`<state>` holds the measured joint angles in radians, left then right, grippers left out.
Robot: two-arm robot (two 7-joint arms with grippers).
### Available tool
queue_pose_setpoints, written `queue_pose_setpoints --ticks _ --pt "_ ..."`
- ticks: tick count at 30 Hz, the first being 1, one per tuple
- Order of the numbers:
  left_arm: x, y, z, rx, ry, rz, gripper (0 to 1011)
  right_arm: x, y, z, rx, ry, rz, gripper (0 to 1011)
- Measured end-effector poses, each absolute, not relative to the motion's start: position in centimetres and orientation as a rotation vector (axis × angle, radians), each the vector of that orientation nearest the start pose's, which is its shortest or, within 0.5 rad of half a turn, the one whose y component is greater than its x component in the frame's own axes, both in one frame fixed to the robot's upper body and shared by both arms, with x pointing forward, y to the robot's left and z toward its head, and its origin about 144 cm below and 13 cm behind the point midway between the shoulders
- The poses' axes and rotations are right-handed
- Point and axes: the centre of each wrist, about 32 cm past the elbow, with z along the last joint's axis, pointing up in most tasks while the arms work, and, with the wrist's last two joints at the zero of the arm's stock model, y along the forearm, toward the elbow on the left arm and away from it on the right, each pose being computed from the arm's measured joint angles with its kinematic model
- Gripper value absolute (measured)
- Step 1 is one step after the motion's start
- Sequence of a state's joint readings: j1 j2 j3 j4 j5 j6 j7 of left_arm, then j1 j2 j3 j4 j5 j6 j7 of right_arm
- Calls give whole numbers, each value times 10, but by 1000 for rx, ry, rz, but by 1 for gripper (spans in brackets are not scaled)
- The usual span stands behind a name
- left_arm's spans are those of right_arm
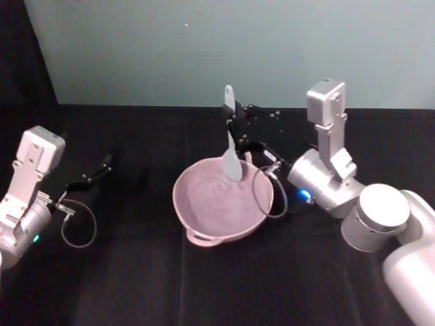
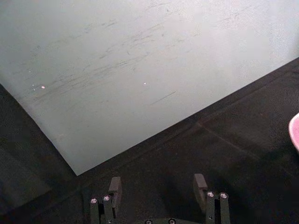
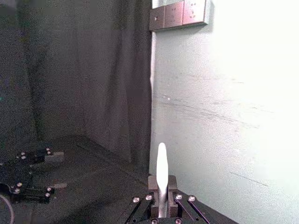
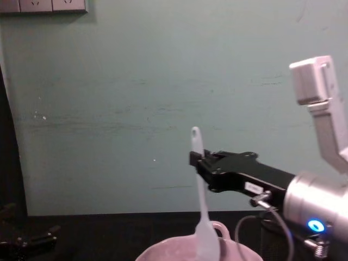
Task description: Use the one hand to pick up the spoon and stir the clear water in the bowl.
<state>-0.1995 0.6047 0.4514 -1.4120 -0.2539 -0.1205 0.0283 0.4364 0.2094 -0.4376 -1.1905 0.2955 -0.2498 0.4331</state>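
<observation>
As chest view shows, right gripper [image 4: 196, 160] clamps spoon [image 4: 202, 191].

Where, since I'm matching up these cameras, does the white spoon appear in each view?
Head view: spoon upright at centre, held by the right gripper, head at the bowl's far rim.
Left wrist view: wall, black cloth, the bowl's pink edge at right.
Right wrist view: handle end rising at bottom centre.
Chest view: centre, head down at the bowl.
Shared landmark: the pale green wall.
</observation>
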Motion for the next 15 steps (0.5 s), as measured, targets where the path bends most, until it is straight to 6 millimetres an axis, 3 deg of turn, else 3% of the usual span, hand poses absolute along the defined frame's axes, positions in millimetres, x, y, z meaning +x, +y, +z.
queue_pose_setpoints --ticks 7,15 --pt "489 310 1140 304 -285 1248 1012 542 -212 1173 68 -180 -797 114" --pt "489 310 1140 304 -285 1248 1011 515 -217 1174 76 -136 -722 114"
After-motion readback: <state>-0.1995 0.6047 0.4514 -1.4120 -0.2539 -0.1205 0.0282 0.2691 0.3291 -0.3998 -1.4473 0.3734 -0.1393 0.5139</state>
